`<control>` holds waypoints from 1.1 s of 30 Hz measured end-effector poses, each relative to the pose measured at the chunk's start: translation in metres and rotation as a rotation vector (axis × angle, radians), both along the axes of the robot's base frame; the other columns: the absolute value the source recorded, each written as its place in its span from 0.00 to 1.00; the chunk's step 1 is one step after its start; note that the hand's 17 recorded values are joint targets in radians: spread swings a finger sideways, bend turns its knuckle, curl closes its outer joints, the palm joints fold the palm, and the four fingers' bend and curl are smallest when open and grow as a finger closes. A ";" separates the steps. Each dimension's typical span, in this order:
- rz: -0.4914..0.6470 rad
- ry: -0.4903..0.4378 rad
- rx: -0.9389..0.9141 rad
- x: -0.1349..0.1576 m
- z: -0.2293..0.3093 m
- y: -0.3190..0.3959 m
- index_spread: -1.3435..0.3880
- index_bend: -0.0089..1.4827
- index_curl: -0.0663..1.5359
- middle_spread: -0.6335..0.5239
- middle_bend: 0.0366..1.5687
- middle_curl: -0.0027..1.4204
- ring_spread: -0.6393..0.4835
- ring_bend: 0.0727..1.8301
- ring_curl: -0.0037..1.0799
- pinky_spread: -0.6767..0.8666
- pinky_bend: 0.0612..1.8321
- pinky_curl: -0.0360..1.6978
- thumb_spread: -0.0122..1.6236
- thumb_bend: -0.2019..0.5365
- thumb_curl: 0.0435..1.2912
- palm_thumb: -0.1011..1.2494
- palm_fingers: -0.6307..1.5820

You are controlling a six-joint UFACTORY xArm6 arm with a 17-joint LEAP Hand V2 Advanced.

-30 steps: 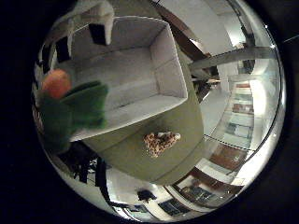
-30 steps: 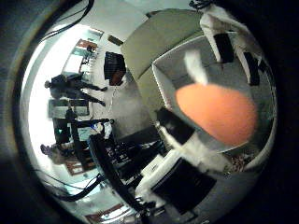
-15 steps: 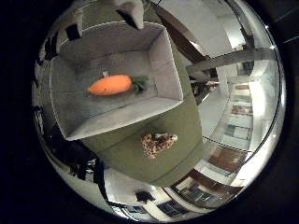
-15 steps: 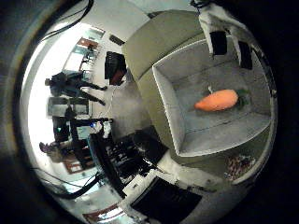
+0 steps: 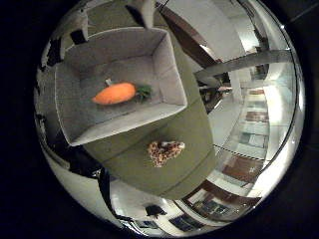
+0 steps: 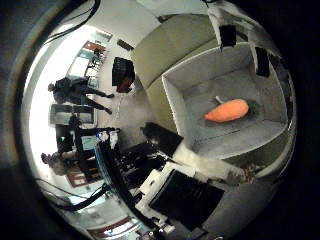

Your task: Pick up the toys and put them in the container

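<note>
An orange carrot toy with green leaves lies on the floor of the grey open-topped container. The container stands on the olive-green table. A brown, spotted soft toy lies on the table just outside the container's wall. My right hand hovers above the container, well clear of the carrot. Its fingertips show relaxed at the view's edge, and the hand is open with nothing in it.
The table's edge runs close behind the spotted toy, with the floor below it. A black box-like object stands beyond the table's other side. Desks and furniture fill the room around.
A second ago the carrot was close against my palm in my fingers. It has since dropped into the container, and my hand has risen away from it.
</note>
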State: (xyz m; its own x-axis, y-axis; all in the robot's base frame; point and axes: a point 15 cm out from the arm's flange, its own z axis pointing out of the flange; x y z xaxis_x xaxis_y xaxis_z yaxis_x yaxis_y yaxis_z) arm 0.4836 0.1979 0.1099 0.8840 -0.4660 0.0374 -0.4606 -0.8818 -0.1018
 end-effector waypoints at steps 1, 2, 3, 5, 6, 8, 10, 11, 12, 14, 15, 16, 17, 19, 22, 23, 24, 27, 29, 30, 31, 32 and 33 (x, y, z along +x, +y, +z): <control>0.004 -0.003 0.002 -0.001 0.008 -0.002 0.65 0.26 0.42 0.58 0.51 0.47 0.62 0.60 0.55 0.78 0.40 0.54 0.61 0.24 0.19 0.33 0.60; 0.009 -0.010 0.003 -0.001 0.018 -0.005 0.64 0.26 0.42 0.55 0.52 0.48 0.58 0.60 0.55 0.72 0.41 0.56 0.62 0.24 0.19 0.34 0.61; 0.014 -0.019 0.007 0.000 0.027 -0.009 0.63 0.25 0.42 0.53 0.52 0.48 0.55 0.60 0.55 0.67 0.41 0.57 0.62 0.25 0.19 0.35 0.62; 0.013 -0.040 0.012 0.003 0.045 -0.019 0.60 0.24 0.43 0.50 0.51 0.48 0.48 0.59 0.54 0.54 0.44 0.59 0.63 0.25 0.19 0.36 0.63; 0.010 -0.049 0.014 0.004 0.052 -0.024 0.59 0.23 0.43 0.49 0.50 0.48 0.46 0.59 0.54 0.50 0.44 0.59 0.64 0.25 0.19 0.37 0.63; 0.002 -0.061 0.016 0.004 0.067 -0.036 0.58 0.22 0.43 0.47 0.49 0.48 0.43 0.59 0.54 0.41 0.45 0.58 0.64 0.24 0.19 0.38 0.64; -0.002 -0.067 0.015 0.003 0.080 -0.049 0.56 0.21 0.43 0.46 0.49 0.48 0.40 0.59 0.53 0.34 0.45 0.57 0.64 0.24 0.19 0.38 0.64; -0.004 -0.069 0.016 0.003 0.085 -0.054 0.56 0.21 0.43 0.45 0.48 0.49 0.39 0.59 0.53 0.30 0.45 0.56 0.64 0.24 0.19 0.38 0.64; -0.008 -0.073 0.016 0.003 0.091 -0.060 0.55 0.20 0.43 0.45 0.48 0.49 0.38 0.59 0.53 0.27 0.45 0.56 0.65 0.24 0.19 0.38 0.64; -0.021 -0.089 0.016 0.006 0.105 -0.076 0.54 0.19 0.43 0.45 0.47 0.49 0.37 0.59 0.53 0.23 0.45 0.54 0.65 0.24 0.19 0.38 0.64; -0.027 -0.096 0.016 0.007 0.110 -0.083 0.54 0.18 0.43 0.45 0.47 0.49 0.36 0.59 0.53 0.21 0.45 0.54 0.65 0.24 0.19 0.38 0.65; -0.031 -0.102 0.016 0.007 0.115 -0.090 0.53 0.17 0.43 0.44 0.47 0.49 0.35 0.59 0.52 0.19 0.45 0.53 0.65 0.24 0.19 0.38 0.65; -0.038 -0.106 0.017 0.008 0.120 -0.098 0.53 0.17 0.43 0.44 0.47 0.50 0.35 0.58 0.52 0.18 0.45 0.53 0.65 0.24 0.19 0.38 0.65; -0.049 -0.099 0.017 0.006 0.125 -0.114 0.52 0.17 0.44 0.44 0.46 0.50 0.34 0.58 0.52 0.16 0.45 0.52 0.65 0.24 0.19 0.38 0.65; -0.072 -0.093 0.015 0.005 0.130 -0.137 0.52 0.16 0.44 0.44 0.46 0.51 0.34 0.57 0.52 0.14 0.45 0.51 0.65 0.24 0.19 0.38 0.65; -0.085 -0.097 0.014 0.006 0.133 -0.148 0.52 0.15 0.44 0.44 0.45 0.51 0.34 0.57 0.52 0.13 0.45 0.50 0.65 0.24 0.19 0.38 0.65; -0.099 -0.101 0.013 0.007 0.136 -0.158 0.51 0.14 0.44 0.44 0.45 0.51 0.34 0.57 0.52 0.13 0.45 0.50 0.65 0.24 0.19 0.38 0.65; -0.141 -0.114 0.006 0.011 0.142 -0.194 0.51 0.13 0.44 0.44 0.45 0.51 0.33 0.56 0.52 0.12 0.45 0.49 0.65 0.24 0.19 0.38 0.65; -0.142 -0.119 0.000 0.012 0.143 -0.207 0.50 0.13 0.44 0.44 0.45 0.52 0.33 0.56 0.52 0.12 0.45 0.49 0.65 0.24 0.19 0.38 0.65; -0.141 -0.117 -0.003 0.013 0.142 -0.212 0.50 0.13 0.44 0.44 0.46 0.52 0.33 0.56 0.53 0.12 0.45 0.49 0.65 0.24 0.19 0.38 0.64; -0.138 -0.114 -0.006 0.013 0.140 -0.216 0.50 0.12 0.43 0.44 0.47 0.53 0.33 0.56 0.53 0.12 0.44 0.49 0.65 0.24 0.19 0.38 0.63; -0.134 -0.110 -0.009 0.014 0.137 -0.221 0.50 0.12 0.43 0.44 0.48 0.53 0.33 0.56 0.53 0.13 0.44 0.49 0.65 0.24 0.19 0.38 0.62; -0.136 -0.105 -0.012 0.014 0.133 -0.228 0.50 0.12 0.42 0.41 0.46 0.52 0.33 0.57 0.53 0.13 0.44 0.49 0.65 0.24 0.19 0.38 0.60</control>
State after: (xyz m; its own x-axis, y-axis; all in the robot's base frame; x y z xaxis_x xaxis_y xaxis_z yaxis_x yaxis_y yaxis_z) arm 0.4979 -0.0302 0.2425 0.8040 -0.5797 0.1323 -0.5628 -0.8137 -0.1453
